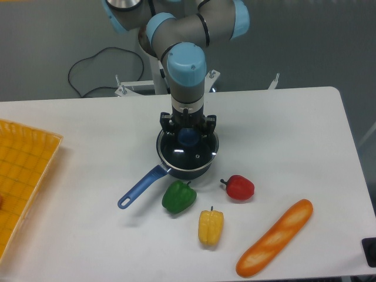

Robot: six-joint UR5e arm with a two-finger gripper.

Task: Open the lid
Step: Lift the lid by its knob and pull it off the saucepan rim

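Note:
The lid (192,155), a clear glass disc with a thin metal rim and a blue knob (188,138), sits on the dark blue saucepan (141,187) in the middle of the table. The saucepan's long handle points to the front left. My gripper (188,130) points straight down over the lid. Its black fingers (167,124) stand apart on either side of the knob, so it looks open. The fingertips are low, close to the glass, and whether they touch the knob cannot be told.
A green pepper (178,197), a red pepper (239,187) and a yellow pepper (211,227) lie just in front of the saucepan. A baguette (274,237) lies at the front right. A yellow tray (20,176) stands at the left edge.

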